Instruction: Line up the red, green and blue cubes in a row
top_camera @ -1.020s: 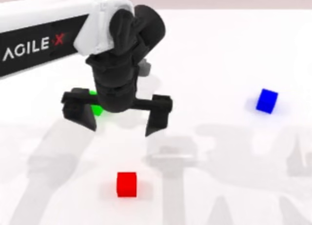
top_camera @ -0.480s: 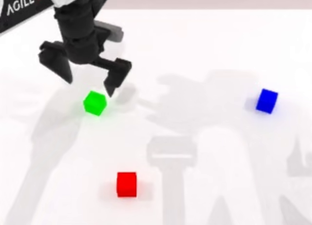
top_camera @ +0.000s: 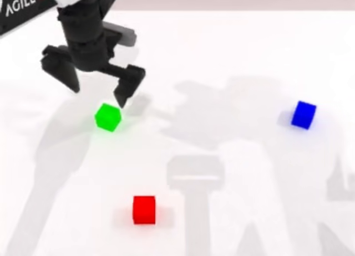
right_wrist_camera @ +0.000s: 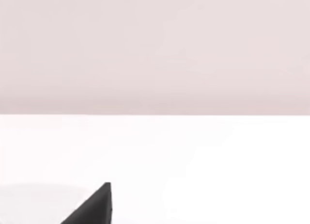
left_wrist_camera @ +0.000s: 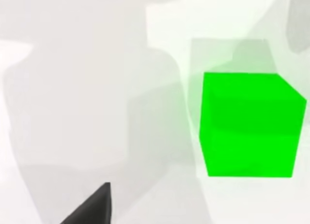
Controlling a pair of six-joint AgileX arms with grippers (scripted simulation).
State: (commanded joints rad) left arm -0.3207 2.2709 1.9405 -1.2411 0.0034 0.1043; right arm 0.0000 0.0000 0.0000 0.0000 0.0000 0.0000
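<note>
The green cube (top_camera: pixel 107 117) rests on the white table at the left, turned slightly askew. My left gripper (top_camera: pixel 95 90) hangs open just behind it, and its right fingertip (top_camera: pixel 122 95) is close to the cube's back corner without holding it. The left wrist view shows the green cube (left_wrist_camera: pixel 247 124) large and free on the table, with one dark fingertip (left_wrist_camera: pixel 94 207) well to its side. The red cube (top_camera: pixel 144 209) sits near the front, left of centre. The blue cube (top_camera: pixel 304 114) sits far right. My right arm is outside the top view; a single fingertip (right_wrist_camera: pixel 94 207) shows in its wrist view, well off centre.
The white table (top_camera: pixel 233 56) carries only arm shadows between the cubes. The right wrist view looks across bare table to a pale pink wall (right_wrist_camera: pixel 155 49).
My left gripper moved from above the table's middle to the back left, uncovering the green cube. In the last half second it barely shifted. The cubes stayed put.
</note>
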